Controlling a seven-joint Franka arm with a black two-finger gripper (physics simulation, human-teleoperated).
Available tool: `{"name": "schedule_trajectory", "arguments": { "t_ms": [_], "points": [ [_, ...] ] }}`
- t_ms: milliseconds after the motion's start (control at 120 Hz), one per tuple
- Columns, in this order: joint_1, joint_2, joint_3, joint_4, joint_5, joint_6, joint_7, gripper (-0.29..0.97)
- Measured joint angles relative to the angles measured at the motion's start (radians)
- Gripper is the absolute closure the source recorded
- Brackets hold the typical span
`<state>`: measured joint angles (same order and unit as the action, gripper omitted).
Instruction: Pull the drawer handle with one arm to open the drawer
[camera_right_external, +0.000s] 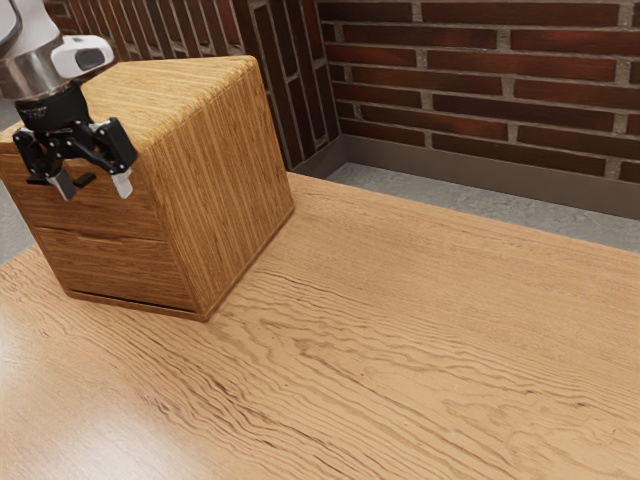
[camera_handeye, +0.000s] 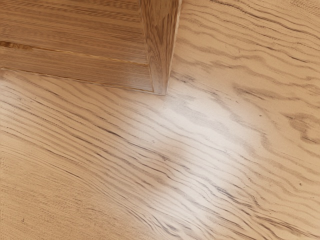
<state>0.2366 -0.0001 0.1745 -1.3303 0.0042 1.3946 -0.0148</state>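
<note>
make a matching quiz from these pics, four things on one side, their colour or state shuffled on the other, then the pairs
Things:
1. tool
2. cabinet
3. wall
4. floor

Colour or state:
a. grey
b. red-brown brick
c. black, fingers spread open
d. light wood, standing on the table

Pairs: 1-c, 2-d, 3-b, 4-a

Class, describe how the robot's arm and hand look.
The arm is a rounded silver-grey tube, with a white block bearing a dark panel at the wrist. The hand is black and angular; its two fingers end in pale grey tips.
</note>
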Motion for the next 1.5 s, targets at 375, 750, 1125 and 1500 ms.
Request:
{"name": "schedule_trajectory", "arguments": {
  "t_ms": [375, 750, 1125, 1500],
  "points": [
    [-0.174, -0.147, -0.083, 0.118, -0.06, 0.026, -0.175, 0.03],
    [-0.199, -0.39, -0.046, -0.257, -0.023, 0.09, -0.775, 0.03],
    [-0.067, -0.857, 0.261, -0.807, 0.209, 0.335, -1.099, 0.03],
    [-0.288, -0.522, 0.453, -0.604, 0.289, 0.511, -1.259, 0.03]
  ]
}}
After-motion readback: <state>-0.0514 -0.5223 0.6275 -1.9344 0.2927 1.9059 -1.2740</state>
